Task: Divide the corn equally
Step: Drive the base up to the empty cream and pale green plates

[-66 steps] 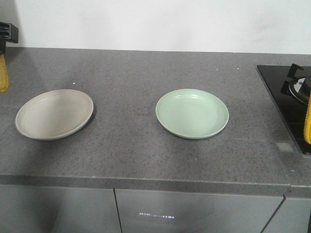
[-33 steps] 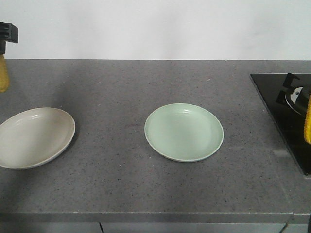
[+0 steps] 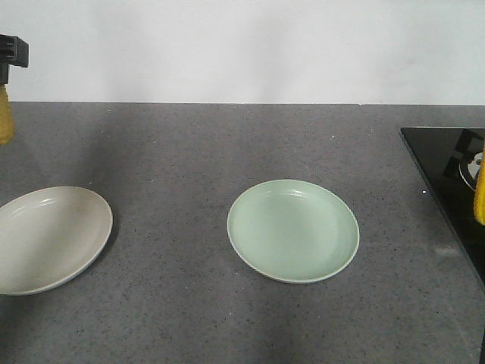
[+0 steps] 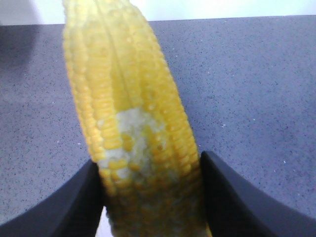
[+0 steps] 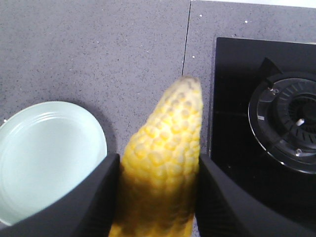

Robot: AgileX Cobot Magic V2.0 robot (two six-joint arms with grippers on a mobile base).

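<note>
Each gripper holds a yellow corn cob. In the left wrist view the left gripper (image 4: 150,197) is shut on a corn cob (image 4: 128,98) with a pale bare patch, above grey counter. That cob (image 3: 5,114) hangs at the front view's far left edge, above and behind the beige plate (image 3: 45,239). My right gripper (image 5: 158,197) is shut on another tapered corn cob (image 5: 168,143), held over the counter between the green plate (image 5: 44,158) and the stove. This cob (image 3: 480,199) shows at the right edge of the front view. The green plate (image 3: 293,230) holds nothing.
A black glass hob (image 3: 447,182) with a round burner (image 5: 289,126) fills the counter's right side. The grey speckled counter (image 3: 182,174) ends at a white wall (image 3: 242,45) behind. A seam (image 5: 186,37) runs across the counter near the hob.
The front view has shifted forward: the plates sit lower and nearer, the counter's front edge and cabinets have left the frame. Both cobs stay at the frame edges.
</note>
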